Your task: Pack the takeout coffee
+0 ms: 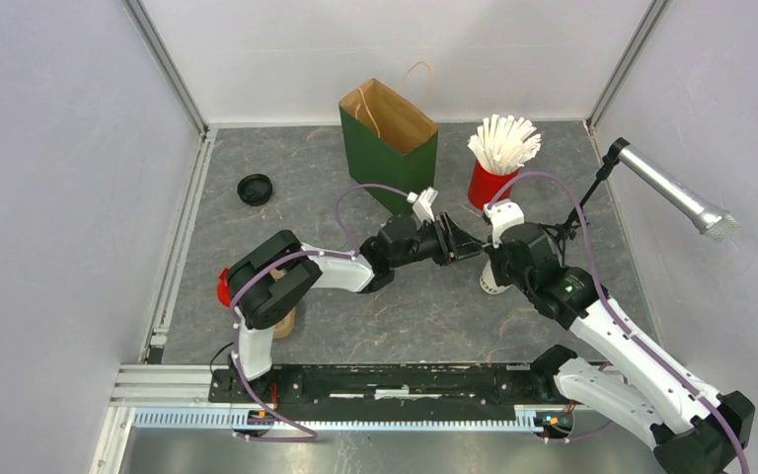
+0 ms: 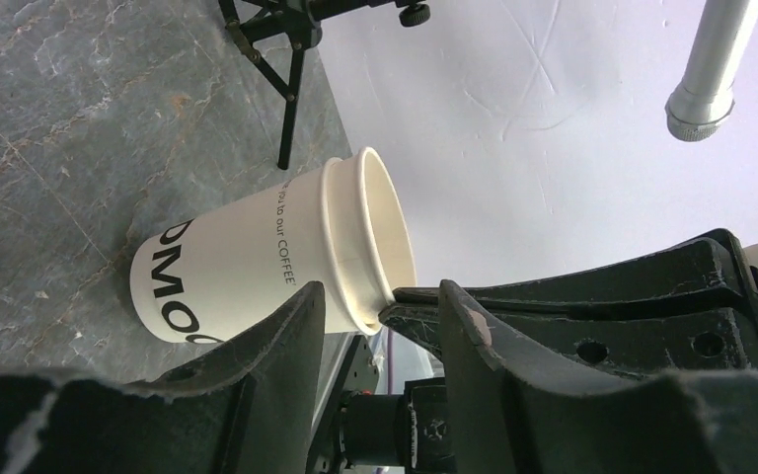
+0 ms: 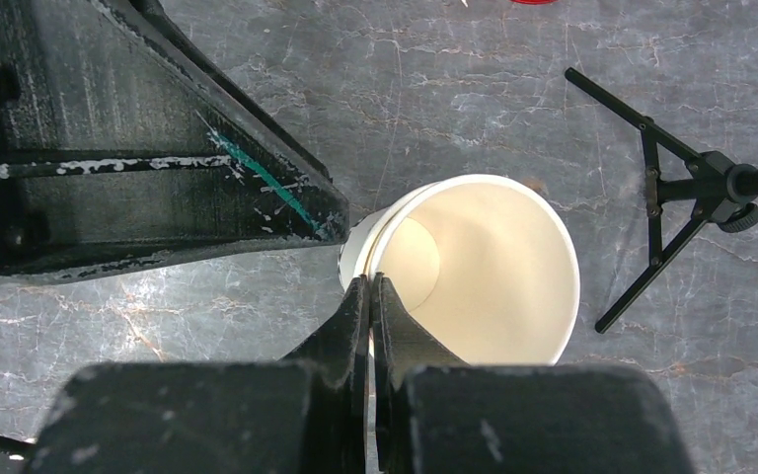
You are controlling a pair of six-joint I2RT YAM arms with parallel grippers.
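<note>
Two white paper cups look nested, lidless and tilted, with both rims showing in the left wrist view (image 2: 257, 267). They also show from above in the right wrist view (image 3: 484, 272). In the top view only the white base (image 1: 494, 283) shows, under the right arm. My right gripper (image 3: 370, 288) is shut on the cup wall at the rim; in the top view it sits at mid-table (image 1: 495, 259). My left gripper (image 2: 380, 316) is open, with its fingertips beside the rim; in the top view it is (image 1: 466, 243) just left of the right gripper. One black lid (image 1: 255, 188) lies at the far left.
A green paper bag (image 1: 387, 148) stands open at the back centre. A red cup of white straws (image 1: 493, 178) stands to its right. A silver microphone on a black stand (image 1: 671, 193) is at the right. A brown object (image 1: 284, 321) is partly hidden under the left arm.
</note>
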